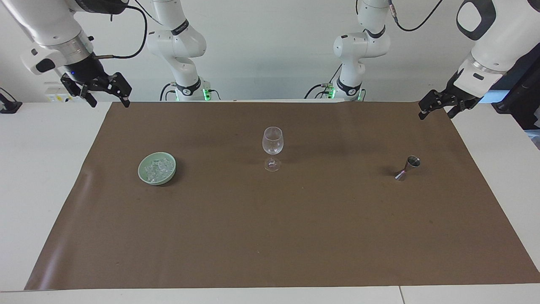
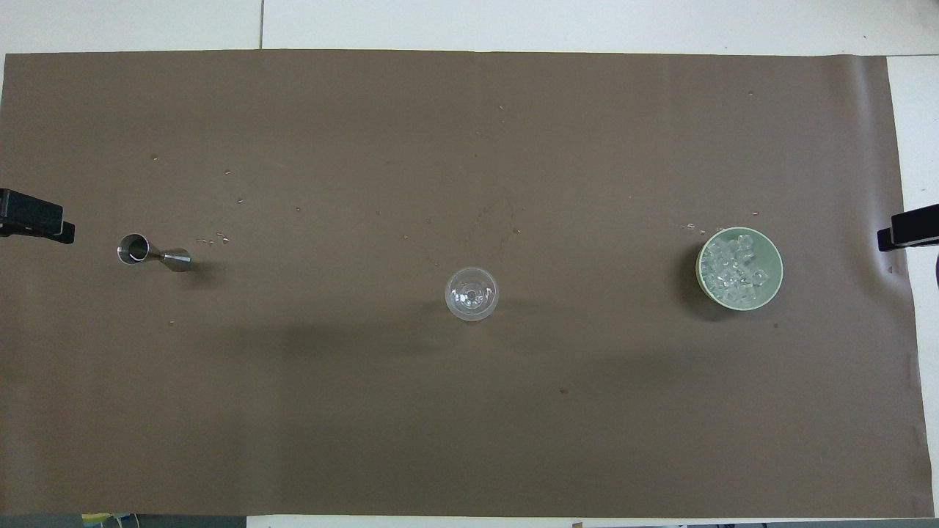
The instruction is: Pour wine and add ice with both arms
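A brown mat (image 1: 270, 236) covers the white table. Both the right gripper (image 1: 106, 93) and left gripper (image 1: 438, 105) hover spread, empty. Below the right, ice (image 1: 157, 169) fills a green bowl (image 1: 145, 177): probably slippery, pinch one chunk. The wine glass (image 1: 272, 141) is fragile; the jigger (image 1: 408, 167), under the left, takes a waist grip.

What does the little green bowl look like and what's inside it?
The green bowl is small, round and shallow, pale green and smooth like glazed pottery. It sits upright on the brown mat, toward the right arm's end of the table, level with the wine glass. Inside lies a heap of ice, small clear glassy chunks. A few tiny bits lie on the mat just outside it. No gripper touches it.
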Robot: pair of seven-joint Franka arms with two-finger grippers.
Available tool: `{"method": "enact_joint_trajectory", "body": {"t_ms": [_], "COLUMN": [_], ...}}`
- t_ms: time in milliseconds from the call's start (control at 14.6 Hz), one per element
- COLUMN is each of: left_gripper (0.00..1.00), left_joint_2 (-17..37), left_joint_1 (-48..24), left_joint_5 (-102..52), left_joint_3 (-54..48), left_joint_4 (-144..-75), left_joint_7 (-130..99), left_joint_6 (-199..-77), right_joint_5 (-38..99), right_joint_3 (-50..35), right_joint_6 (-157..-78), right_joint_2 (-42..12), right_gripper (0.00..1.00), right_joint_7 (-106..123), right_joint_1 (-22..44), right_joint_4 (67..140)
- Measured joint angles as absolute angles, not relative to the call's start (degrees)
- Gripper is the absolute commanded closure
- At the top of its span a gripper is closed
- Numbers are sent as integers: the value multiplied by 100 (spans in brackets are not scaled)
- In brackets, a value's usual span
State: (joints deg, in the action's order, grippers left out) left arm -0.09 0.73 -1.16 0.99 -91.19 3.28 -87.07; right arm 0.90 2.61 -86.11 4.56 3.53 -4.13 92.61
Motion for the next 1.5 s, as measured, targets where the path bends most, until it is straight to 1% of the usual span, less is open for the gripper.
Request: {"method": "enact_joint_trajectory", "body": {"t_ms": [1229,1502], "left_gripper": [0,0], "left_joint_2": [6,270], "left_joint_1": [69,134], "left_joint_5": [-174,-858], "left_joint_3": [90,119], "left_joint_4": [-9119,-9122], "left_joint_7": [434,334], "left_joint_6": [-8689,-8701], "right_joint_5": [90,90], "right_joint_3": [263,263], "right_joint_6": [-8610,-8610], "right_joint_2": [456,456], "right_gripper": [0,0], "right_joint_7": [353,353], "right_joint_1": [-416,-416], "right_joint_4": [9268,9269]}}
